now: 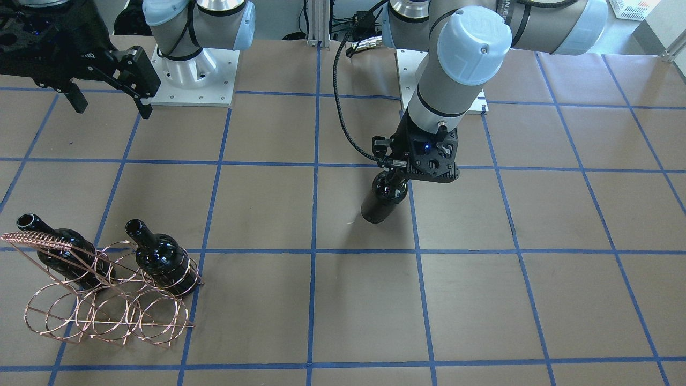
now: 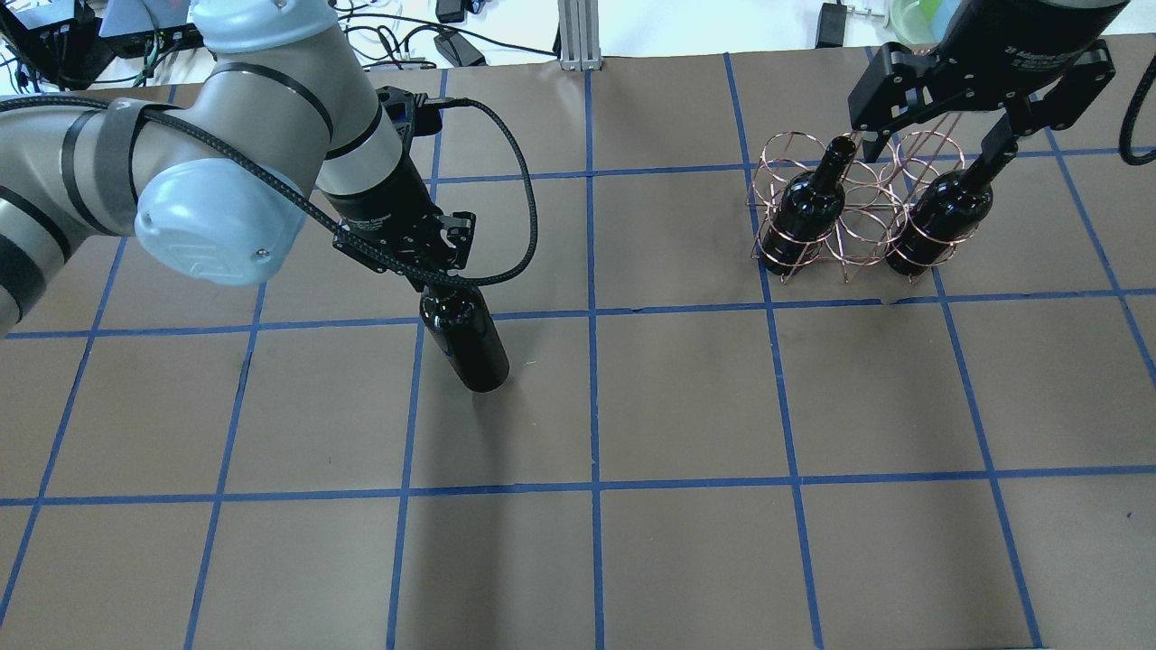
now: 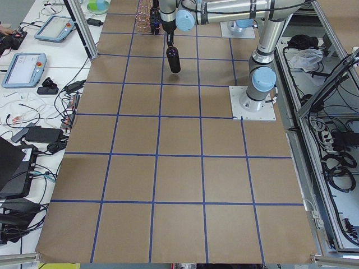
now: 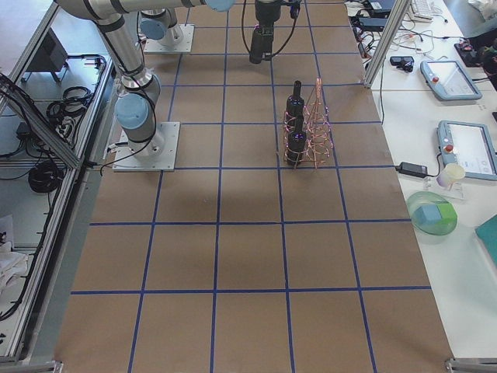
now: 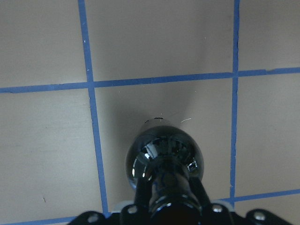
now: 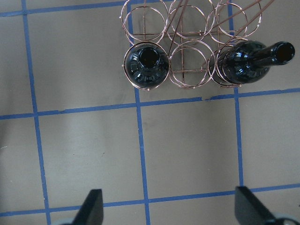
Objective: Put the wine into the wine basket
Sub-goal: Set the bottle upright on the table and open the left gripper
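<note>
Left gripper (image 2: 444, 271) has its jaws clamped on the neck of the wine bottle (image 2: 467, 345). In the left wrist view you look straight down the neck at the glossy black shoulder, so it hangs roughly upright. Can't tell whether its base actually touches the desk (image 2: 686, 406) or sits just above it; there's a shadow right under it either way. It's out over the brown paper with the blue tape grid, well apart from the wine basket (image 2: 862, 214) on the robot's right side. Two more dark bottles, one (image 6: 146, 66) and another (image 6: 244, 65), stand in the copper wire basket in the two outer rings of one row, with one ring between them. The right gripper (image 6: 168, 208) hangs above the desk just beside the basket, jaws spread wide with nothing in them.
</note>
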Action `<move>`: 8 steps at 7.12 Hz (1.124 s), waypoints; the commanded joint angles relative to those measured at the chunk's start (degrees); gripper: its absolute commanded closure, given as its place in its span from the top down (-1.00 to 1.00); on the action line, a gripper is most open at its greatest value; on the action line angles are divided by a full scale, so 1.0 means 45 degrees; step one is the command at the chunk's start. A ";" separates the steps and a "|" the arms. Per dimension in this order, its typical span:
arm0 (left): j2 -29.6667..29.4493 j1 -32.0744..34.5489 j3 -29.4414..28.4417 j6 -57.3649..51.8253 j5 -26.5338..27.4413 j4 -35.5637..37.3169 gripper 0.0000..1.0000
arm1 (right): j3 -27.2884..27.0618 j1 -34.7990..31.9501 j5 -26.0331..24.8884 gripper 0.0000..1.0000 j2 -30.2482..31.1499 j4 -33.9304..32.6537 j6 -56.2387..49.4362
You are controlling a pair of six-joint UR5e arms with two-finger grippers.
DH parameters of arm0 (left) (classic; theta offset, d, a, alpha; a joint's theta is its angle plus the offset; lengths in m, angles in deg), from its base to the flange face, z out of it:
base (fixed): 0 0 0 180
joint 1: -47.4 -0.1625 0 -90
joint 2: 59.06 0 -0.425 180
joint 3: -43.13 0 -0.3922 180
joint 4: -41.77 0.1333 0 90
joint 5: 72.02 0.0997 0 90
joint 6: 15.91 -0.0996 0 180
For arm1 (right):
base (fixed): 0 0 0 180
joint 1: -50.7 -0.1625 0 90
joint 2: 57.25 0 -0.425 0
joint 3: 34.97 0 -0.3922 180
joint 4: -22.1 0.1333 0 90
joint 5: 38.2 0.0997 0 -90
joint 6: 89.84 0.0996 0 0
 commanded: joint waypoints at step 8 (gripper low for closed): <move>-0.0209 0.0527 0.0369 0.0622 -0.0015 0.0458 -1.00 | -0.0064 0.0006 -0.0064 1.00 -0.0011 -0.0008 0.0006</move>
